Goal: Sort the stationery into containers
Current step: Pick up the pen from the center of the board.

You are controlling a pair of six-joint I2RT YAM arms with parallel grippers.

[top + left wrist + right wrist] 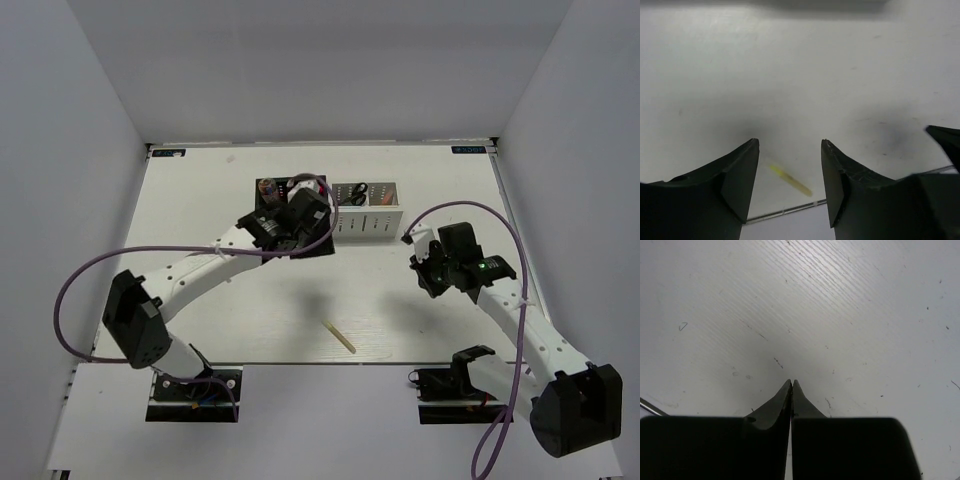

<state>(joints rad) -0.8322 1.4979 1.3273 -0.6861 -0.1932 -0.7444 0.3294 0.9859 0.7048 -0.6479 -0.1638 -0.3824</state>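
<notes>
Two arms rise from the near edge of a white table (200, 200), the widest thing in view. The left arm (190, 275) stretches far forward to the middle of the table, while the right arm (520, 320) bends over the right side. At the far middle stand the containers (368, 228), four square holders joined in a row: the two black ones on the left are largely covered by the left arm's wrist, and the two white ones on the right are in plain view, with a pair of black-handled scissors and a thin orange item standing in them. The left claw (790, 145) hangs above bare table in front of the black holders with its jaws apart and nothing between them. The right claw (791, 384) is closed tight on nothing, fingertips pressed together over bare table. One pale wooden stick (339, 337) lies slantwise on the table near the front edge, well apart from the containers and both claws.
</notes>
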